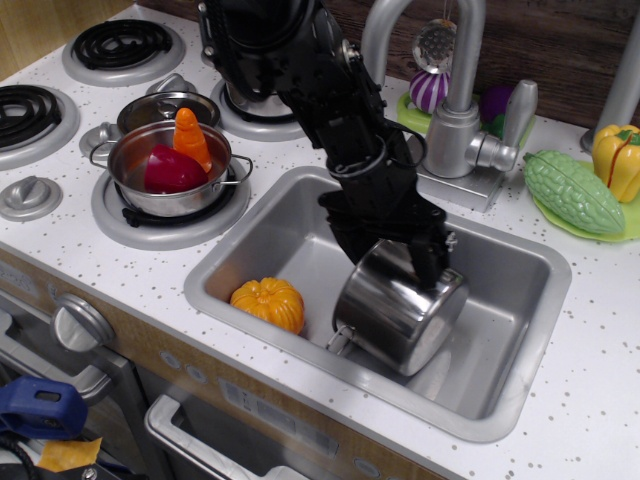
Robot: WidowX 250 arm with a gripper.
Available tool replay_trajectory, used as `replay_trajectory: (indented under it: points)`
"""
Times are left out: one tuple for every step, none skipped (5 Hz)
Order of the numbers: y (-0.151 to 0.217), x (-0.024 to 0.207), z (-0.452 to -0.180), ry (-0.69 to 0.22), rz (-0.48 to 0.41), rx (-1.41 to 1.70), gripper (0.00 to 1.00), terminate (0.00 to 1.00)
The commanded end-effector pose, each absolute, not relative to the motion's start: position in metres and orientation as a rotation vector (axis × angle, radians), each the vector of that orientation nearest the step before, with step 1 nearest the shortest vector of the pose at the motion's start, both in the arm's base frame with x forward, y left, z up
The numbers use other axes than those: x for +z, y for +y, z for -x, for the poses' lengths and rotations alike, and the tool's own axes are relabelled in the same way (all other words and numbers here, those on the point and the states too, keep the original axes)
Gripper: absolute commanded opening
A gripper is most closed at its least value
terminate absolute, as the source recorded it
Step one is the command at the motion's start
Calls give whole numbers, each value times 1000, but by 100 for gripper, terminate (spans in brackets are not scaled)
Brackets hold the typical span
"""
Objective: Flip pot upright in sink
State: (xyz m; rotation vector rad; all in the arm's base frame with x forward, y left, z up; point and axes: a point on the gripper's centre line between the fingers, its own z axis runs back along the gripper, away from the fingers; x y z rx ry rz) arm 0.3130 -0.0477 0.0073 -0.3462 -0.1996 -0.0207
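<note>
The shiny lidless steel pot (398,318) lies tilted on its side in the sink (500,300), right of the middle, with a small wire loop handle (338,342) at its lower left. My black gripper (392,252) reaches down from the back left onto the pot's raised upper end. Its two fingers stand wide apart, one at the pot's left shoulder and one over its right top edge (436,268), touching the pot. The jaws look open, not clamped. The pot's opening is hidden from this view.
An orange toy pumpkin (268,303) lies in the sink's left front corner. The faucet (455,120) stands behind the sink. A steel pot with red and orange toy food (170,160) sits on the left burner. Green and yellow toy vegetables (575,190) lie at the right.
</note>
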Motion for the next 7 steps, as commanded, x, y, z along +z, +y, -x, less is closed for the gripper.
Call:
replay_trajectory:
  points:
    - [-49, 15, -318, -224, 354, 21, 100, 0]
    - [-52, 14, -317, -246, 338, 43, 0, 0]
    - [-51, 15, -317, -253, 336, 49, 0, 0]
    - [-55, 17, -317, -243, 124, 47, 0, 0]
    - [-62, 17, -318, -220, -16, 55, 0, 0]
    - [-60, 17, -317, -221, -37, 50, 0, 0]
    - [-61, 16, -317, -239, -51, 53, 100, 0]
